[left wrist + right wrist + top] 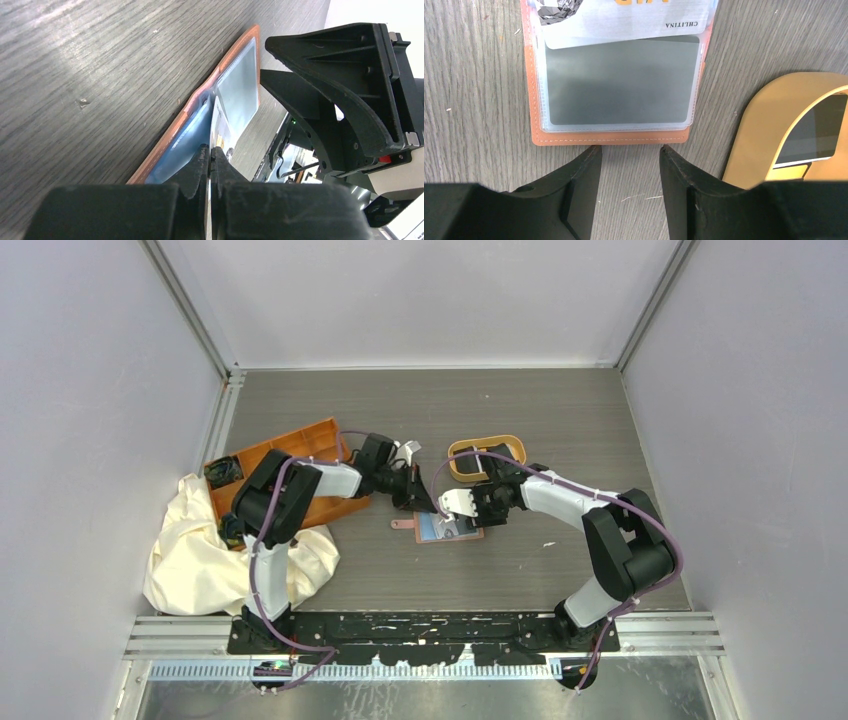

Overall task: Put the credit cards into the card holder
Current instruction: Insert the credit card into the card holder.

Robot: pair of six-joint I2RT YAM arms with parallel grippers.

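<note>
Left claw [210, 152] is clamped together on the near edge of a thin pale credit card [219, 125], seen edge-on. The card runs ahead of the tips, its far end down among the bluish clear sleeves of the open card holder [197, 102]. Right claw [630, 149] has its jaws apart with nothing between them, tips at the holder's stitched rim; contact, cannot tell. Just ahead of those tips is a clear grey pocket, and past it a silver-white card [624, 25] partly under a sleeve. To that claw's right is the oval tan-rimmed tray [759, 125], with a dark card [811, 132] inside. Back behind the left claw, under its arm, is the orange compartment tray [310, 440], then the cream cloth [195, 560].
</note>
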